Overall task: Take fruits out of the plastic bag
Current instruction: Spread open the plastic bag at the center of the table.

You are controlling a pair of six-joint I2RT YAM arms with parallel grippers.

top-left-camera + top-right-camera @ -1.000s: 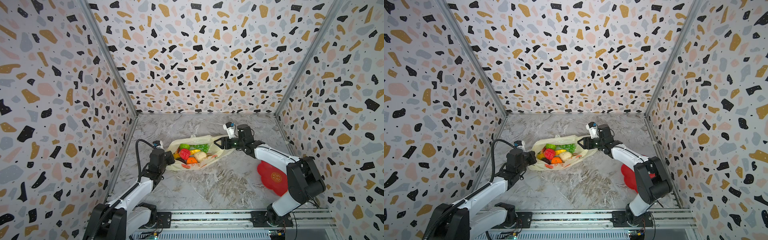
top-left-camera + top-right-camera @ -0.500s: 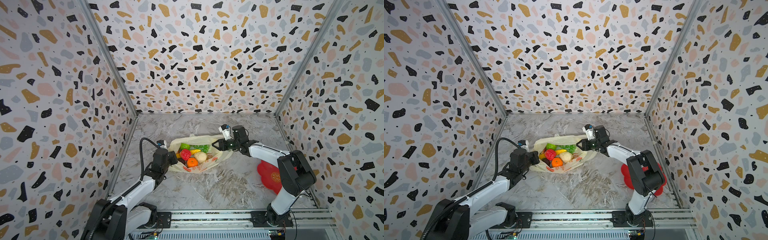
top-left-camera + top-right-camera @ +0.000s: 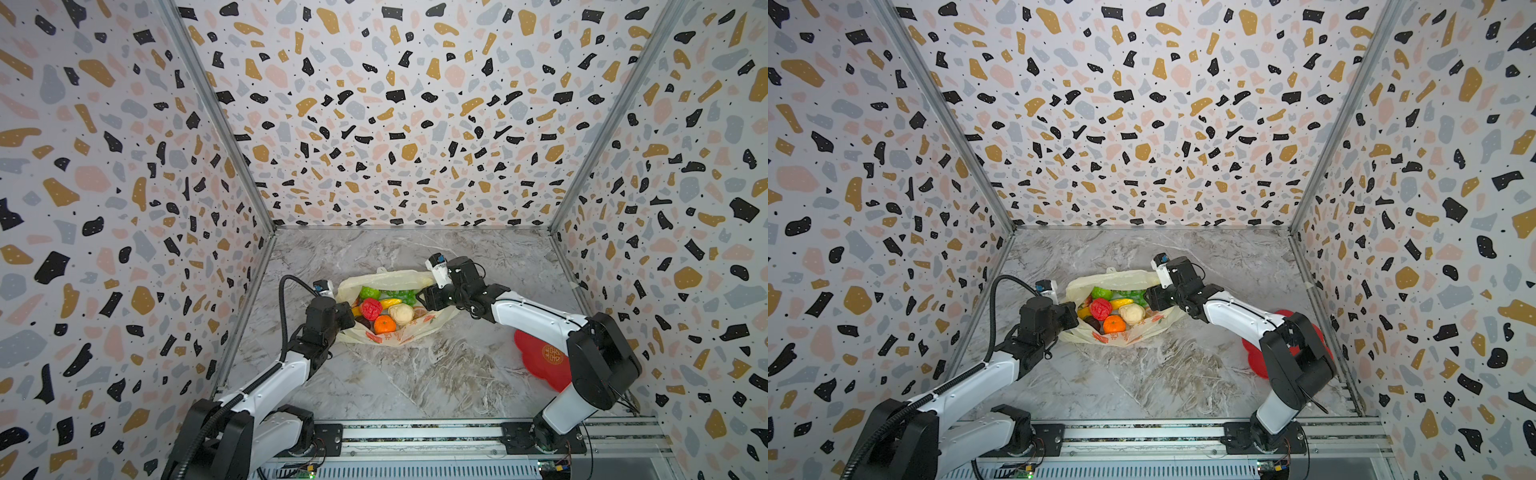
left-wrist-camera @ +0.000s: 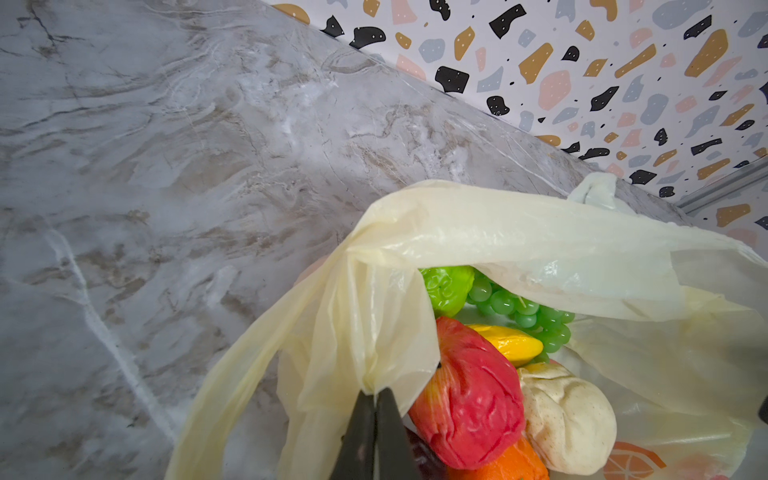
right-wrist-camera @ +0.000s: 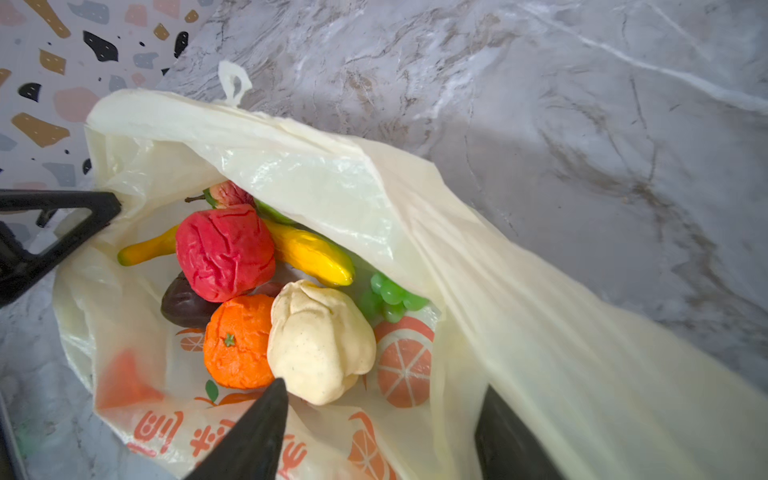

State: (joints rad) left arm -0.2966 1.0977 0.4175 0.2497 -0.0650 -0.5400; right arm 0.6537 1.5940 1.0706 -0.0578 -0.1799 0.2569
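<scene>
The plastic bag [image 3: 390, 279] lies near the middle of the marble tabletop [image 3: 415, 374], between the two arms; its mouth is spread open and faces upward. All visible fruits [image 3: 384, 309] are inside it, and none lies on the tabletop, so extraction has not begun.

The left gripper [image 4: 376, 392] is fully closed; its fingertips pinch a gathered fold of the bag's rim. The film runs taut from that pinch; this grip anchors the light bag and props one side of the mouth up, so the contents are exposed.

The right gripper [image 5: 386, 395] stands at the opposite side of the mouth with its jaws well apart and nothing clamped. One finger lies inside the opening, just beside the beige pear-like piece [image 5: 320, 340]; the other sits past a fold of the upper film, so that fold passes between the jaws.

The pear-like piece touches the orange [image 5: 237, 340]; the red apple [image 5: 224, 253] rests on top of the pile, over the yellow banana [image 5: 311, 253]; the green grape bunch [image 5: 390, 295] is partly under the film.

The red flower-shaped plate [image 3: 536, 353] lies well apart, partly hidden by the right arm; it is the probable deposit point.

Judged next step: close on the bag's film at the right side of the mouth. Caution: the pear-like piece may be clamped together with the film.
</scene>
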